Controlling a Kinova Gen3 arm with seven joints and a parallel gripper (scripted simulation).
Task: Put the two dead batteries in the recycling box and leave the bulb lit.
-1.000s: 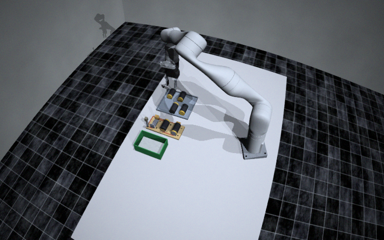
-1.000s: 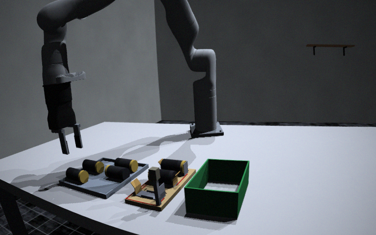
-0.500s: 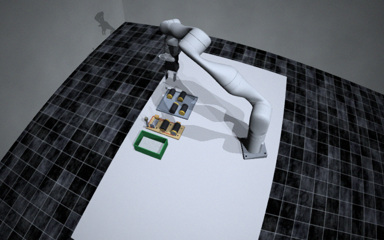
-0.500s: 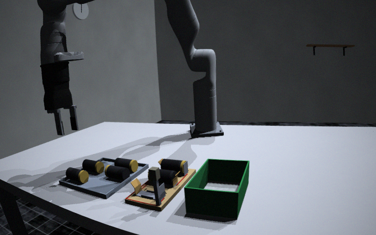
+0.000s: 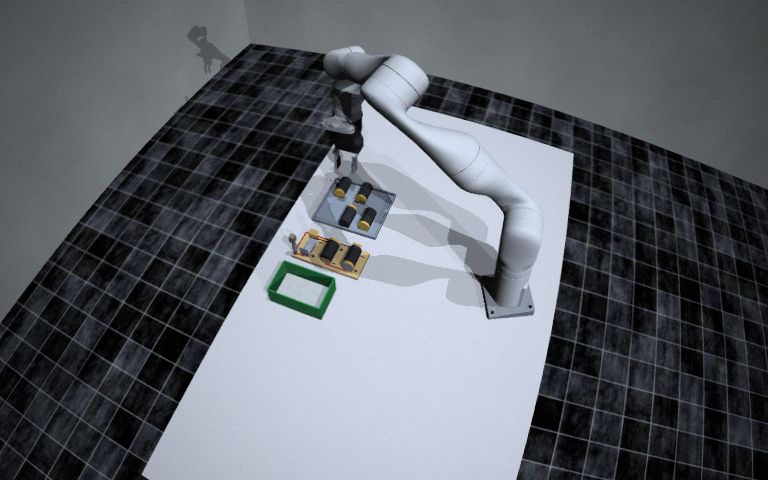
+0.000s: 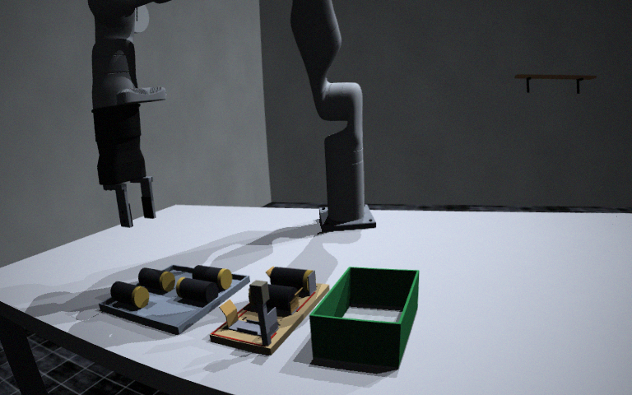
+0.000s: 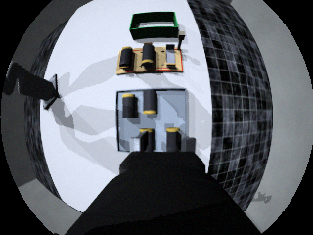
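Below the wide-open fingers (image 5: 346, 162) (image 6: 135, 202) — four batteries, lying apart, on a tray (image 5: 344, 227) (image 6: 139, 321) (image 7: 167, 122).

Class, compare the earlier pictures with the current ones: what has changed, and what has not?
The open, unloaded gripper rose between the first earlier exterior picture and the next, and is now at about the same height, still above the table. Nothing was visibly grasped or released. The four batteries on the tray, the holder board's two batteries and the green box stayed put.
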